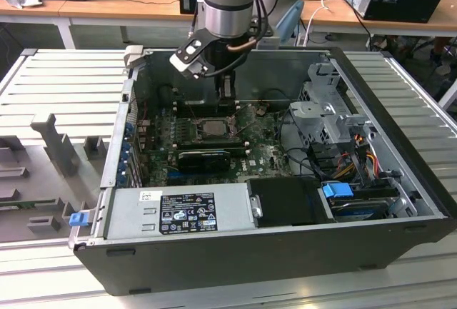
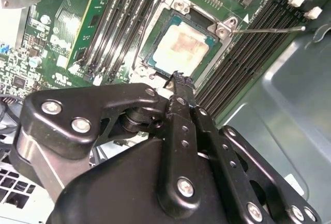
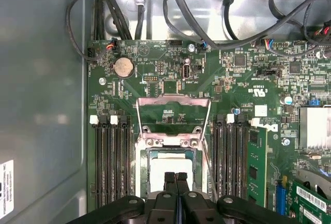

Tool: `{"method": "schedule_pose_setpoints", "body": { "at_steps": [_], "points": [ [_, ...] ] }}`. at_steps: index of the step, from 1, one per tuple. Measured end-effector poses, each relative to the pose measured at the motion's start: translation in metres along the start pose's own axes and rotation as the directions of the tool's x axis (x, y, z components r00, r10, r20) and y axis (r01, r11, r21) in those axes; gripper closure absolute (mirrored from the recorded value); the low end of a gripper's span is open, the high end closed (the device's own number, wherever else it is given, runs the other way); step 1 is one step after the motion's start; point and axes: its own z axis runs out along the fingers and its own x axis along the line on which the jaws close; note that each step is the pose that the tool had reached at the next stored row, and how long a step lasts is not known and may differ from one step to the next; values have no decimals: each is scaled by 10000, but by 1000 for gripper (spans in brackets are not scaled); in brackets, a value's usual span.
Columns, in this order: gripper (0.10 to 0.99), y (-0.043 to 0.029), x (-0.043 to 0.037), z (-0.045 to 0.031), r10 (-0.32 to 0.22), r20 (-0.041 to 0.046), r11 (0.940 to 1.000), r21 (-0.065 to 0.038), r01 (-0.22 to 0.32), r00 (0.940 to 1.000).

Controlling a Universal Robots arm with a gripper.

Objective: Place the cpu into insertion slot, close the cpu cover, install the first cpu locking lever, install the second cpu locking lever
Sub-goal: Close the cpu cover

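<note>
A: One chip (image 3: 164, 168), pale metal top, sits flat in the socket (image 3: 139, 177) on the green board (image 3: 155, 79).

B: Cover?

A: The cover (image 3: 173, 99) is swung open, clear of the chip and hinged at the socket edge away from the pincer (image 3: 176, 176). Green board shows through its window.

B: Pincer state?

A: Fingers pressed together, nothing between them. In both wrist views the tips hang over the chip's near edge. Touching or just above, I cannot tell.

B: Exterior view?

A: The arm reaches down into the open computer case (image 1: 214, 252), which lies on the ribbed grey surface (image 1: 71, 73).

B: Neighbours?

A: Long black memory slots (image 3: 111, 157) flank the socket on both sides. In the second wrist view a thin metal rod (image 2: 269, 29) juts free from one socket corner.
</note>
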Motion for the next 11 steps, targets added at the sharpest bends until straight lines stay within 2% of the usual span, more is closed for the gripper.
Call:
{"method": "schedule_pose_setpoints", "body": {
  "at_steps": [2, 7, 11],
  "points": [
    [980, 11, 0, -2, -1, 0, 10000, -1, 1, 10000],
    [980, 13, 2, -67, 0, 0, 10000, 0, 0, 10000],
    [980, 37, 3, -77, -4, -1, 10000, -1, 4, 10000]
  ]
}}
